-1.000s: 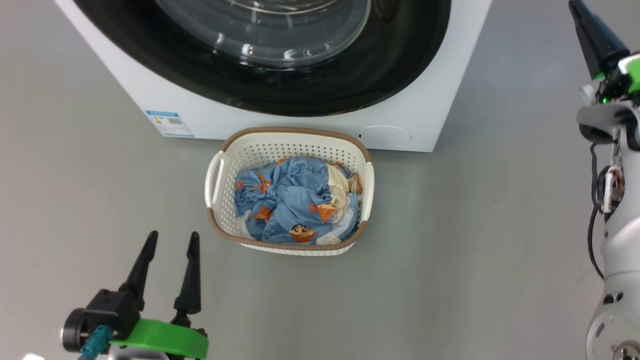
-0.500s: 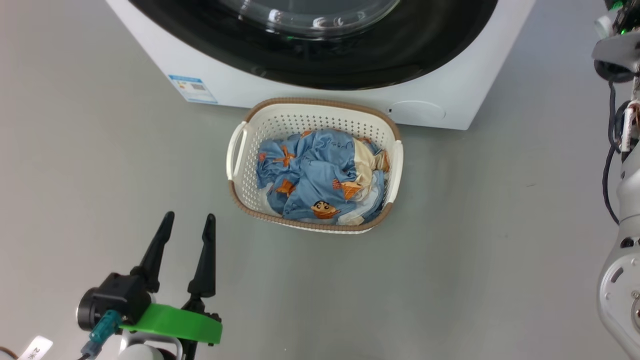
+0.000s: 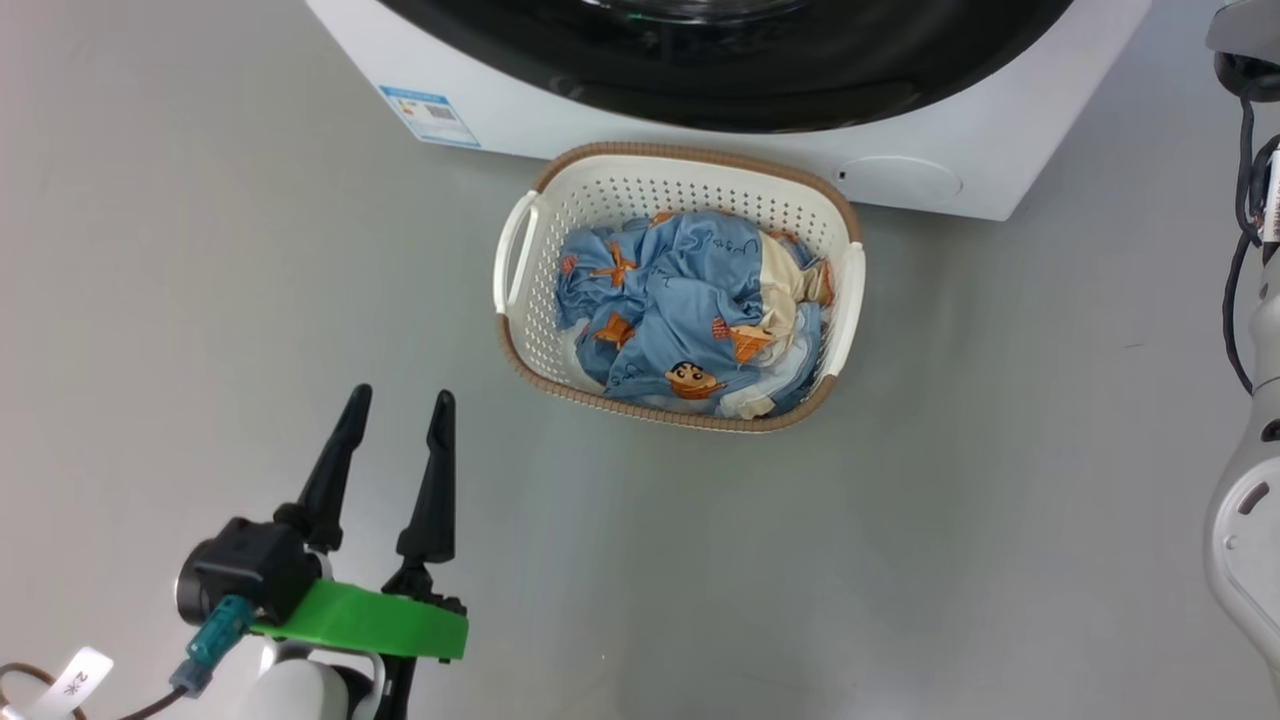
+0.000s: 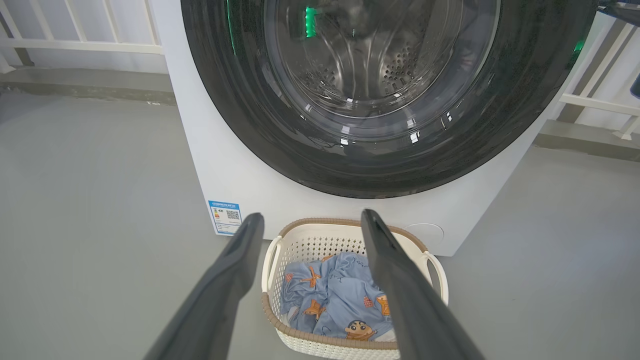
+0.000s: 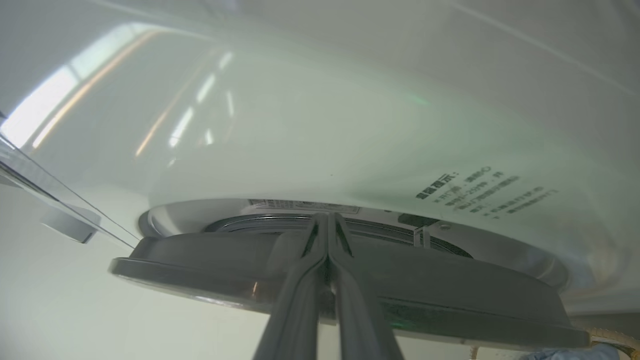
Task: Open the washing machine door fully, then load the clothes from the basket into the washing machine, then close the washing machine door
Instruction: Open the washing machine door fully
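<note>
right tool [image 5: 327, 220] pinched shut, tips at washing machine door [image 5: 450, 290] rim; left tool [image 3: 401, 394] wide, empty, farther off, beside basket [image 3: 690, 152]

Across the top, large round washing machine door [image 4: 380, 75], glossy black rim, clear glass, on a white boxy washing machine [image 4: 220, 165]. Lower centre, cream perforated plastic basket [image 4: 320, 245] holding blue starfish-print clothes [image 4: 335, 300], between spread dark fingers of the left gripper [image 4: 311, 216].

The washing machine door [image 4: 380, 167] bars the drum [image 4: 405, 70]; bare floor [image 3: 250, 300] flanks the open-topped basket [image 3: 690, 153].
</note>
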Tool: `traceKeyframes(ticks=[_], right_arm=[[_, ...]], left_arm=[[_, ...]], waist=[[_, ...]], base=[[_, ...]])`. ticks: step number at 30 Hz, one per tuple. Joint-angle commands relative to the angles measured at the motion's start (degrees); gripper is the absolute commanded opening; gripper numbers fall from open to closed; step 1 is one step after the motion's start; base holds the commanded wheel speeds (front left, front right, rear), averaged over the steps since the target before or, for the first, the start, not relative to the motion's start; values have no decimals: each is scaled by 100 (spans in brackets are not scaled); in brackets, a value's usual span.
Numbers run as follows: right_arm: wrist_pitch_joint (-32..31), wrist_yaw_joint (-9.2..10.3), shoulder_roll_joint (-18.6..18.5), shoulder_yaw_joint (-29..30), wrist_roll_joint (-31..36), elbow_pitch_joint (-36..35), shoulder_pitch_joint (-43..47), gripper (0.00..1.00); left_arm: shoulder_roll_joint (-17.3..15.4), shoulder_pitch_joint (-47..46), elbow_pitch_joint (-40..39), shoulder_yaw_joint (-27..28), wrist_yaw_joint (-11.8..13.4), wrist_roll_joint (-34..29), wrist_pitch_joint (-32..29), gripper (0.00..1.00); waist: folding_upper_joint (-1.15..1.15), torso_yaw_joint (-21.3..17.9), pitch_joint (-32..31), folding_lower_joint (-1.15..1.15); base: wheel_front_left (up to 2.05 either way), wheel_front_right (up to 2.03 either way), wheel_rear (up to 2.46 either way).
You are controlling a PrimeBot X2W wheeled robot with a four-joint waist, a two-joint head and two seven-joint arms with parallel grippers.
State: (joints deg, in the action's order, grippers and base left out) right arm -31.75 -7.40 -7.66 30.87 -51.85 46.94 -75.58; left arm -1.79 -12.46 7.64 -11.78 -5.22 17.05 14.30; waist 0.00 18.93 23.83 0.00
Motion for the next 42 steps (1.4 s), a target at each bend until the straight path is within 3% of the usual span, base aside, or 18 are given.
traceKeyframes(ticks=[1,20,26,42], right_arm=[[-22,-9,112,-11,132,-109,-258,0],[-239,-9,333,295,915,159,-617,0],[-604,-9,379,325,954,186,-598,0],[-2249,-9,473,72,586,-680,183,0]], left_arm=[[-109,-155,-155,152,50,53,70,100],[-109,-266,-157,-31,113,218,70,100],[-109,-281,-175,-21,117,216,70,100],[-109,-279,-235,66,105,149,70,100]], waist=[[0,76,85,0],[0,228,279,0],[0,207,274,0],[0,104,47,0]], base=[[0,0,0],[0,0,0],[0,0,0],[0,0,0]])
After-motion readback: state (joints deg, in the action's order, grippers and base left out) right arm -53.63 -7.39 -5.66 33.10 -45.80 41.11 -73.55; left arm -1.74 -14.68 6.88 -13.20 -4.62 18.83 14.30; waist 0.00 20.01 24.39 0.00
